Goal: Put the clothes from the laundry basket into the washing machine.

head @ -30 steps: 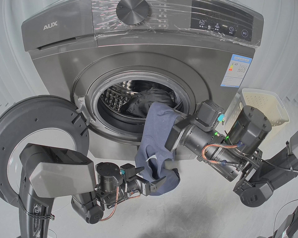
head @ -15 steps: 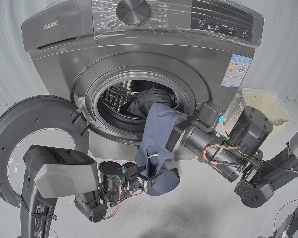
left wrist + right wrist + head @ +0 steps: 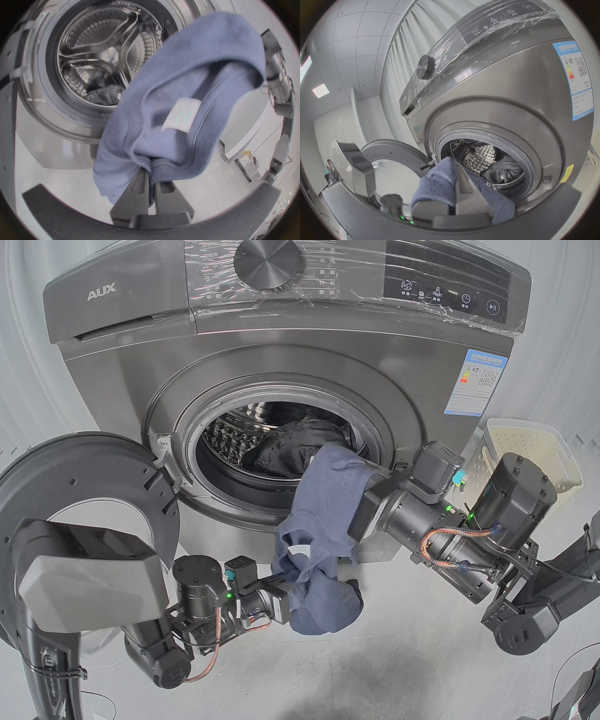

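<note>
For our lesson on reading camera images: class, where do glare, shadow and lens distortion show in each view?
Head view: glare streaks the plastic film on the washing machine; a soft shadow lies on the floor. Left wrist view: fisheye curves the drum opening behind the blue garment, corners dark. Right wrist view: machine bulges; ceiling light glares.

The washer (image 3: 281,359) stands with its door (image 3: 81,471) swung wide to the left. A dark garment (image 3: 287,449) lies at the front of the drum (image 3: 237,434). A blue shirt (image 3: 328,502) hangs across the right part of the opening and down the front, its lower end bunched near the floor (image 3: 406,665). The right gripper (image 3: 369,485) meets the shirt near its top, fingertips hidden by cloth. The left gripper (image 3: 297,590) sits low at the bunched folds, its tips buried in them. A pale basket (image 3: 537,446) stands to the washer's right.
</note>
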`<state>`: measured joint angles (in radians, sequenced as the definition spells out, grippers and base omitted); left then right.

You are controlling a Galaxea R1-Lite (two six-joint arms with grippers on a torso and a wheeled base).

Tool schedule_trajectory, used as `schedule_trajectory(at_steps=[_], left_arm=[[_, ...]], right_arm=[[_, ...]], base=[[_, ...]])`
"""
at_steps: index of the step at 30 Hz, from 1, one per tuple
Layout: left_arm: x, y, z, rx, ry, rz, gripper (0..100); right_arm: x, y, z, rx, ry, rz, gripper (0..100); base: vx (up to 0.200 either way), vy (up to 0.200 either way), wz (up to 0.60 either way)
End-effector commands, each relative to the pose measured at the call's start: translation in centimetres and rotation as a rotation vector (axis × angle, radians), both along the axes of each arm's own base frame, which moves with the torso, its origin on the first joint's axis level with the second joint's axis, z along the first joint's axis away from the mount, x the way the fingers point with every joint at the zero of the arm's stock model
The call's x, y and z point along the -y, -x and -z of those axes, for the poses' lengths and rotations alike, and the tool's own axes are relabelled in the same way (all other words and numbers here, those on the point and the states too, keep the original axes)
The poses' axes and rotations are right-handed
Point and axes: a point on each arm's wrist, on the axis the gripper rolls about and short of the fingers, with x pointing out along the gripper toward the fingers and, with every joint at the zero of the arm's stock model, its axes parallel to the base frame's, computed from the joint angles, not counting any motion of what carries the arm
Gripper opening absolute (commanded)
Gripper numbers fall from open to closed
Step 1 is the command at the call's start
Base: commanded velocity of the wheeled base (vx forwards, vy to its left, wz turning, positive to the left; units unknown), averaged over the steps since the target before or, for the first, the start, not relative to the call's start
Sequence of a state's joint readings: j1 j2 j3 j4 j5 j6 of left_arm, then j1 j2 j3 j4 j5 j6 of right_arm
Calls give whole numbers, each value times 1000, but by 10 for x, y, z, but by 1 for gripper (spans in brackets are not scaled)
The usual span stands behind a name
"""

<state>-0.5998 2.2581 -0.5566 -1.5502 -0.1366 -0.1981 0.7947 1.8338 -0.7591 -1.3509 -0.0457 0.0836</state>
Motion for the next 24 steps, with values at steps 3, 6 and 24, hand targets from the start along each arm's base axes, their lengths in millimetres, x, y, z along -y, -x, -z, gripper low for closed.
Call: schedule_trajectory(at_steps=[3,6,24], left_arm=[[-52,51,-69,86,60,-40,0],[-63,69,-91,146,100,-40,0],[-83,87,-127,277,167,17,0]], right_arm=[[34,14,16,-63,60,41,0],[48,26,28,-125,80,34,0],[72,-10,50,-178,-15,158,0]], base=[[0,0,0],[0,0,0],[0,0,0]])
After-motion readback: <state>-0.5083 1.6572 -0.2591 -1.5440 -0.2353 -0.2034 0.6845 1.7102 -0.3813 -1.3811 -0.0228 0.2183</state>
